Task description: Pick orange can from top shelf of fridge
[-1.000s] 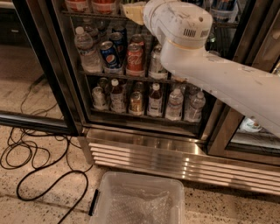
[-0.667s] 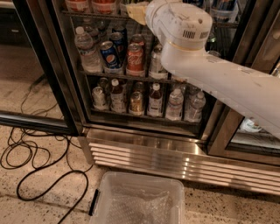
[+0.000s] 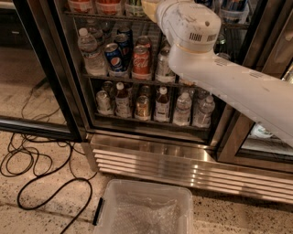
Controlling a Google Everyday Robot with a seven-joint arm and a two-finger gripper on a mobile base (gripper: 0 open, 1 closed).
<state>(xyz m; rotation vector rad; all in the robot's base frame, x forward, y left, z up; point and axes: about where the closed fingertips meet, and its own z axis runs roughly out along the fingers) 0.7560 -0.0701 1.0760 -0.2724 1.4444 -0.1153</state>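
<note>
level with the gripper (image 3: 149, 6), top shelf (image 3: 110, 16) rail just beside; held that high to meet cans side-on; whether wide or narrow, cannot tell.

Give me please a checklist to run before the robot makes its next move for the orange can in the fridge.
1. Fridge door open: ok, the arm reaches inside.
2. Orange can on the top shelf: ok, only its lower part shows.
3. Hand at top-shelf height: ok, it is at the picture's top edge, right of the can.
4. Hand holding the can: no, the can is still on the shelf.
5. Arm clear of the middle-shelf bottles: cannot tell, it passes in front of them.
6. Floor before the fridge free: not ok, a plastic bin and cables lie there.
</note>
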